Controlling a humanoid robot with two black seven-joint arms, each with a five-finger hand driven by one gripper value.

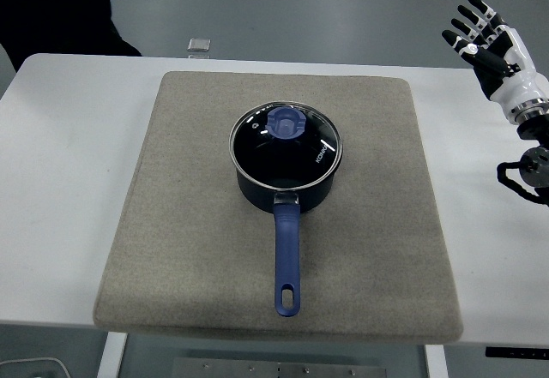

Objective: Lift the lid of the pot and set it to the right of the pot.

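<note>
From the head view I see my right hand [491, 42] raised at the far right, fingers spread and empty, with the lid [286, 141] seated on the pot [285, 188] well left of and below them. I judge the risk is a glancing grasp on the small knob [286, 123]: the glass lid could slip and clatter, or nudge the pot across the mat [180, 249].

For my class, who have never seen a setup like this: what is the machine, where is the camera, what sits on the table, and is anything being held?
The camera sits high on a humanoid robot, looking down over a white table. At the right edge, the right robot hand is raised with its fingers spread, holding nothing. The left arm is out of view. On a grey mat stands a dark blue pot, its handle pointing toward the camera. Its glass lid, with a blue knob, is on the pot. A person stands at the top left.
</note>
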